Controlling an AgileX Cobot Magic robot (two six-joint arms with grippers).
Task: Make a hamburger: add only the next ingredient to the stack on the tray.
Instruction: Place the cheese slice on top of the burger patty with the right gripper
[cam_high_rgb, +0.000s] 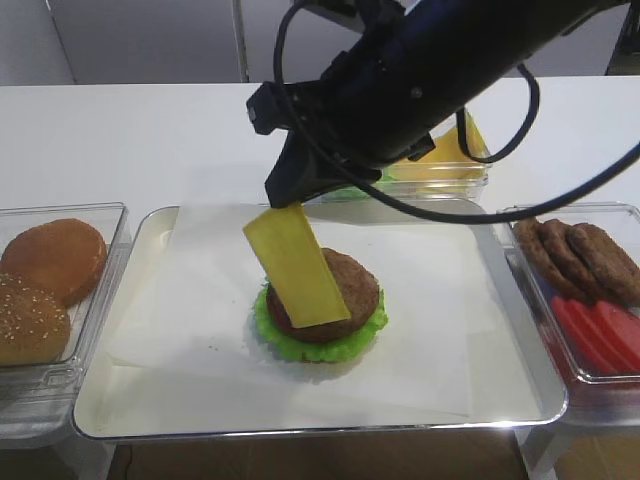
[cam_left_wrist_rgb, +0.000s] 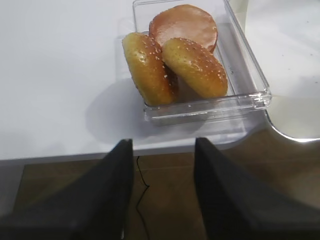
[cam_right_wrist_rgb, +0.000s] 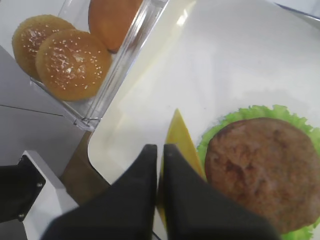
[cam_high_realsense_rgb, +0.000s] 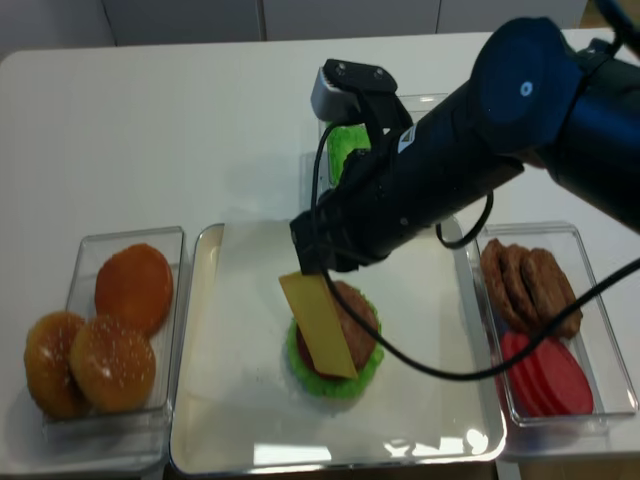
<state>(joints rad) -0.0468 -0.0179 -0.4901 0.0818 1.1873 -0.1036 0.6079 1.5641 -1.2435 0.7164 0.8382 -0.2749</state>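
The right gripper (cam_high_rgb: 290, 195), jaws pinched on the thin yellow square cheese slice (cam_high_rgb: 297, 264), dangles it slantwise, low corner over the round brown patty-and-lettuce stack (cam_high_rgb: 322, 309).

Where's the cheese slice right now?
The cheese slice hangs pinched in the right gripper over the tray, left of centre in the high view, its lower end over the stack.

The arm (cam_high_rgb: 430, 70) hides much of the cheese tub (cam_high_rgb: 445, 165) and lettuce tub (cam_high_realsense_rgb: 345, 145). The hanging cheese (cam_high_rgb: 297, 265) covers part of the patty (cam_high_rgb: 345, 290). The frame's edge cuts the tomato slices (cam_high_rgb: 600, 335).
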